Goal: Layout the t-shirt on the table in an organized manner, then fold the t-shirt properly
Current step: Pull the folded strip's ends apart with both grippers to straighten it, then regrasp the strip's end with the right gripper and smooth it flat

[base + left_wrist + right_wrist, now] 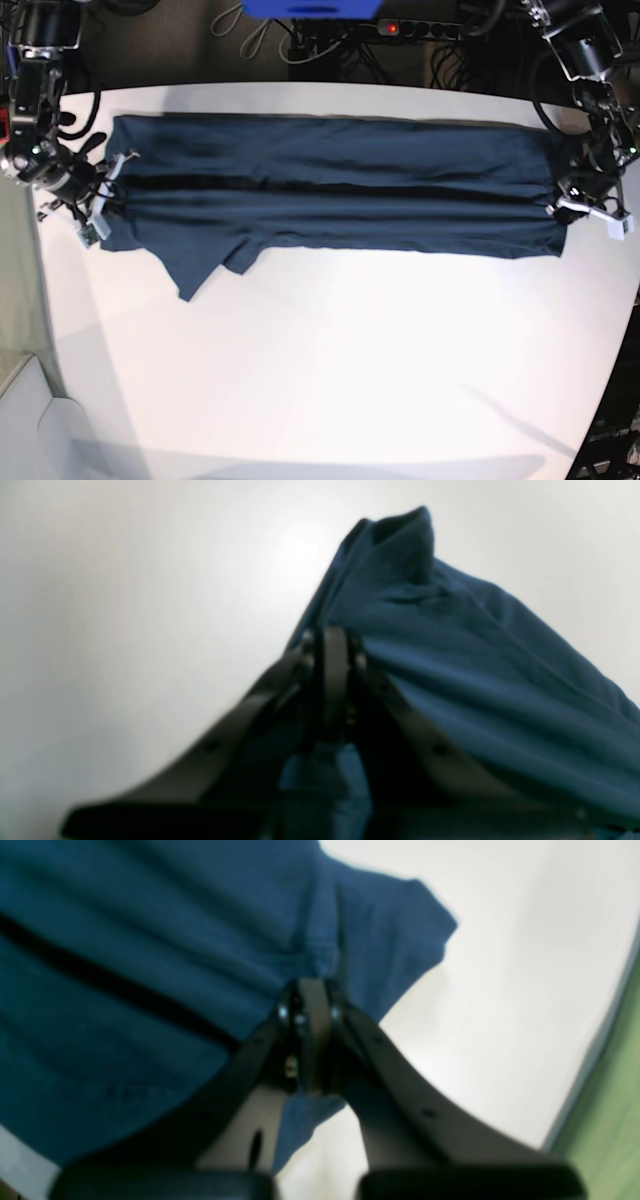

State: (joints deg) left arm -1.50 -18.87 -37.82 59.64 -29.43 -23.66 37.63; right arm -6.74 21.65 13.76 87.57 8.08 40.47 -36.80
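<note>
The dark navy t-shirt is pulled into a long horizontal band across the far half of the white table, with one sleeve hanging toward the front left. At the band's left end in the base view, my right gripper is shut on the cloth. The right wrist view shows its jaws pinched on a fold of the t-shirt beside the sleeve. My left gripper is shut on the right end. In the left wrist view, its jaws clamp a bunched edge of the t-shirt above the table.
A power strip with a red light, a blue object and cables lie behind the table's far edge. The table's curved edge runs down the left side, with green floor beyond it. A white surface sits at the lower left.
</note>
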